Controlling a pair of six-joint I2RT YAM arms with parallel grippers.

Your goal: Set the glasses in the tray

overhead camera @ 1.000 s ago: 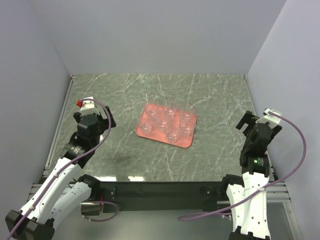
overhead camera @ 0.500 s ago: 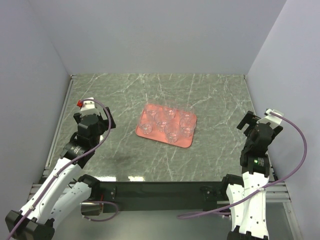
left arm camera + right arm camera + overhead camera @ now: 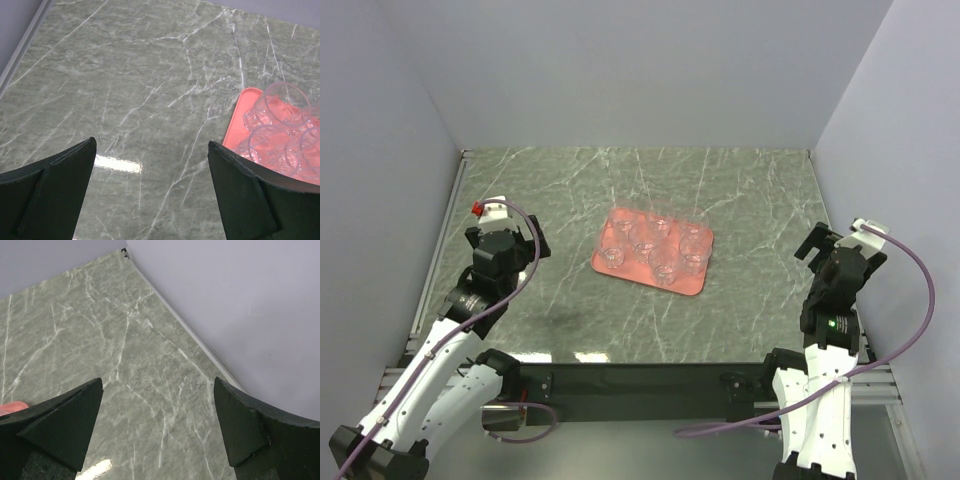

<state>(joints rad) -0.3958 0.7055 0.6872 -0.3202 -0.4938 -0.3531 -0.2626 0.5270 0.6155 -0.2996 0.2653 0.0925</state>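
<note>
Barely shifted from a second ago: left gripper (image 3: 151, 145) a touch farther left, right gripper (image 3: 158, 382) a touch nearer its base. Both spread wide and empty, apparently parked off to the sides with no more to fetch. Farther out, the glasses (image 3: 655, 245) upright and clustered inside the tray (image 3: 650, 281) at mid-counter (image 3: 620, 180), none visible outside it.

Left wrist view: tray (image 3: 238, 107) cut off by right edge, only one corner shows. Glasses (image 3: 280, 105) overlap, some cropped, count unclear. Right wrist view: tray (image 3: 10, 407) is only a pink sliver at left edge, rest mostly cut off by that edge. Top view: glasses (image 3: 655, 248) too faint to count.
</note>
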